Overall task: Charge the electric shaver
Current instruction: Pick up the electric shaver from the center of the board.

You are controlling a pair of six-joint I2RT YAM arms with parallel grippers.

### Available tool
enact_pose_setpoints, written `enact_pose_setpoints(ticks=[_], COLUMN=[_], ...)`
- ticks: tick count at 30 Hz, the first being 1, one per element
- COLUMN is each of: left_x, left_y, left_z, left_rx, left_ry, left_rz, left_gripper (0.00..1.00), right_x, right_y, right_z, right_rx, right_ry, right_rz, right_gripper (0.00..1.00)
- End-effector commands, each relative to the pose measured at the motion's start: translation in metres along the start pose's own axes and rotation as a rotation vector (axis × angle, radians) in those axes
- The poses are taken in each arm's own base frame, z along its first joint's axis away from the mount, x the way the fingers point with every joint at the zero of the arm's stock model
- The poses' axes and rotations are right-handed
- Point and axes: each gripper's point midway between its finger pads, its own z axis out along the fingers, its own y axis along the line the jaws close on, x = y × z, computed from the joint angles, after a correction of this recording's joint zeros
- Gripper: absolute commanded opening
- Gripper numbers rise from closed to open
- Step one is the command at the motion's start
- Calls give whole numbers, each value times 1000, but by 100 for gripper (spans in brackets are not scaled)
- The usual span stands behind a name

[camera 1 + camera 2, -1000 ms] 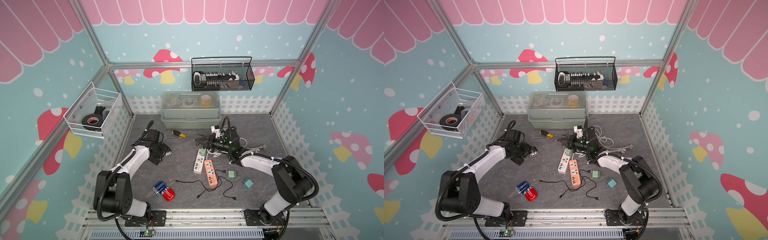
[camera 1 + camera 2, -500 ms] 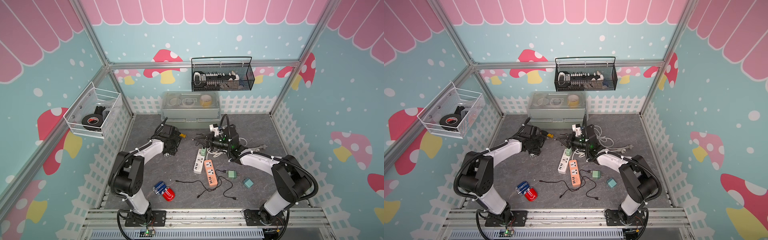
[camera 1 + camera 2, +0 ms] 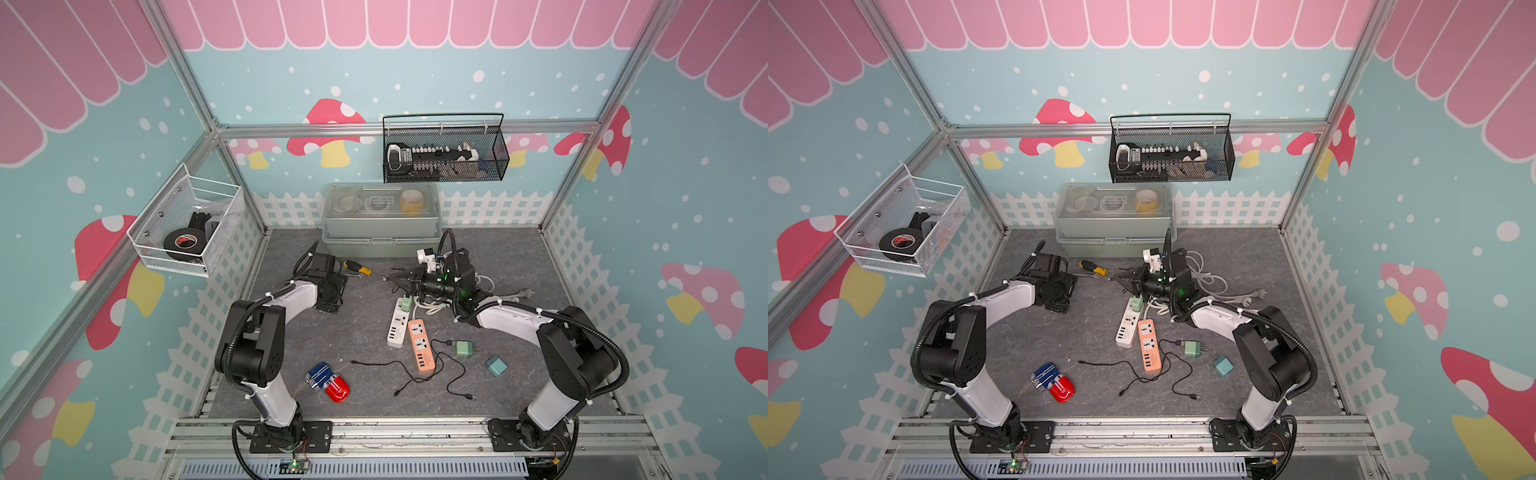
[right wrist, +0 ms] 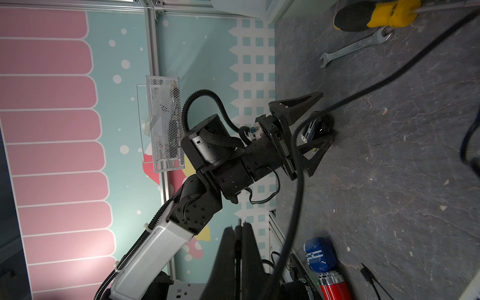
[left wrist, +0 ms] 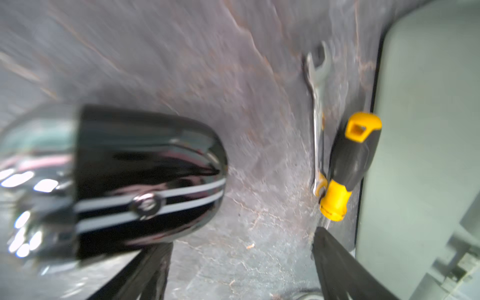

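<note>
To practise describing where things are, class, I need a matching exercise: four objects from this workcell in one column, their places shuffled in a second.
Things
1. black tape roll
2. yellow tape roll
3. screwdriver
4. shaver

Places
A. beside the wrench on the mat
B. beside the open fingers of the left gripper
C. in the white wall basket
D. inside the grey lidded box

Pairs: 1-C, 2-D, 3-A, 4-B
</note>
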Motion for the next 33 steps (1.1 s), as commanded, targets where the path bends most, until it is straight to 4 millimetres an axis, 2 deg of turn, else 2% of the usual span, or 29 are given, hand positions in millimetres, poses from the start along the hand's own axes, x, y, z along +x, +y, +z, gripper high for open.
enact_pose_setpoints(ticks=[1,5,7,13,17,20,24,27,31,33], left_x=[-20,-33,-36,-46,-42,-39,-47,-59,-66,-64], left_y=[13,19,31,31,48,56,47,42,48,55], left_z=[-10,-16,-21,-21,-21,-14,-4,-4,-6,0], left_rx=[-50,-99,-181,-219,-356,-374,-335,-342,-422,-475], left_ry=[-50,-78,-95,-136,-135,-139,-163,-182,-200,-172], left_rz=[16,-4,-64,-216,-331,-454,-556,-581,-585,-602], left_gripper=[83,84,84,84,84,85,85,85,85,84], right_x=[-8,-8,-7,-7,-8,-7,-7,-6,-6,-7], right_y=[11,10,8,7,6,7,6,5,3,2], right_z=[4,5,4,4,3,2,0,-2,-4,-5], right_rx=[-45,-43,-39,-40,-40,-45,-43,-43,-40,-43], right_ry=[-3,-2,1,5,4,4,4,2,-6,-9], right_rz=[-9,-4,0,6,9,10,12,16,21,25], right_gripper=[0,0,0,0,0,0,0,0,0,0])
